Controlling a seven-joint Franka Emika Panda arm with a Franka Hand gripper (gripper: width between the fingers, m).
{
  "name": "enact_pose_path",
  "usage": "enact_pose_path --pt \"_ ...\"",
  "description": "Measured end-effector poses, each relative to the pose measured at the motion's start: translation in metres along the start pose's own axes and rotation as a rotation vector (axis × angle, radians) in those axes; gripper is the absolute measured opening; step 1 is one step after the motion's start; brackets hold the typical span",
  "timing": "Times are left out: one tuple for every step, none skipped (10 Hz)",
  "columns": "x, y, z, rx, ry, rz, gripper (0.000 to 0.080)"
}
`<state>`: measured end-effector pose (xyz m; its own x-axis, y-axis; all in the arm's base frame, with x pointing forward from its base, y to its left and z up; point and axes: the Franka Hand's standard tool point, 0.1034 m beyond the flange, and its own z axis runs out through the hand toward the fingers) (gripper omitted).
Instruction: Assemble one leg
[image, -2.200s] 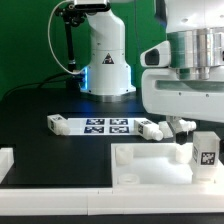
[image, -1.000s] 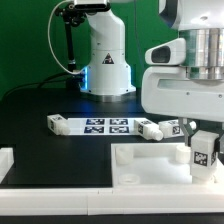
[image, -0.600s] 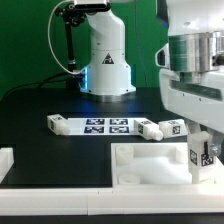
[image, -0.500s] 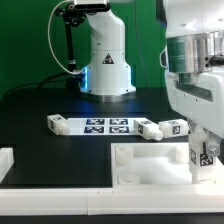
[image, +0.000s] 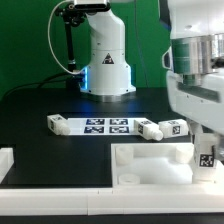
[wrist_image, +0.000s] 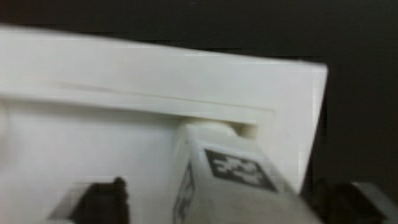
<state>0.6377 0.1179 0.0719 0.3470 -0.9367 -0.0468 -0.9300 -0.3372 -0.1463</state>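
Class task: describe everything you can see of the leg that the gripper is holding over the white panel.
The leg is a small white post, plastic by its look, with a square black-and-white tag on its side. It stands upright at the exterior view's right, partly hidden by the gripper, whose fingers flank it. Its lower end meets the white panel near a corner. The wrist view is blurred, showing little beyond its tag.

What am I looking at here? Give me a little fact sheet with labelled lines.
gripper: low over the white panel's corner at the exterior view's right
held part: the leg, tag visible, standing between the fingers
white panel: lying flat on the black table
other legs: lying by the marker board
grip contact: not clear
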Motion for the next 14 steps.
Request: enact_pose_path --pt "-0.001 0.000 0.000 -0.008 0.008 -0.283 0.0624" --pt "-0.001 0.001 0.001 -0.012 0.008 -0.406 0.0624" --pt "0.000 0.001 0.001 -0.013 0.009 -0.428 0.0646" --pt "0.001 0.002 0.001 -0.017 0.014 -0.525 0.0646" --pt "0.003 0.000 0.000 -0.034 0.022 -0.671 0.0649" --pt "0.006 -0.008 -0.004 -0.055 0.037 -0.885 0.0649" --pt "0.008 -0.011 -0.003 -0.054 0.037 -1.016 0.0649" --pt "0.008 -0.010 -0.002 -0.054 0.038 -0.957 0.0609" --pt "0.008 -0.010 -0.002 -0.053 0.038 -0.934 0.0471" --pt "0.008 -0.010 -0.002 -0.053 0.039 -0.897 0.0336" --pt "0.010 -0.008 -0.002 -0.057 0.040 -0.826 0.0336" --pt "0.012 -0.007 -0.001 -0.056 0.044 -0.730 0.0291" --pt "0.013 -0.006 -0.001 -0.057 0.047 -0.602 0.0291" --pt "0.013 -0.005 -0.001 -0.056 0.051 -0.457 0.0291"
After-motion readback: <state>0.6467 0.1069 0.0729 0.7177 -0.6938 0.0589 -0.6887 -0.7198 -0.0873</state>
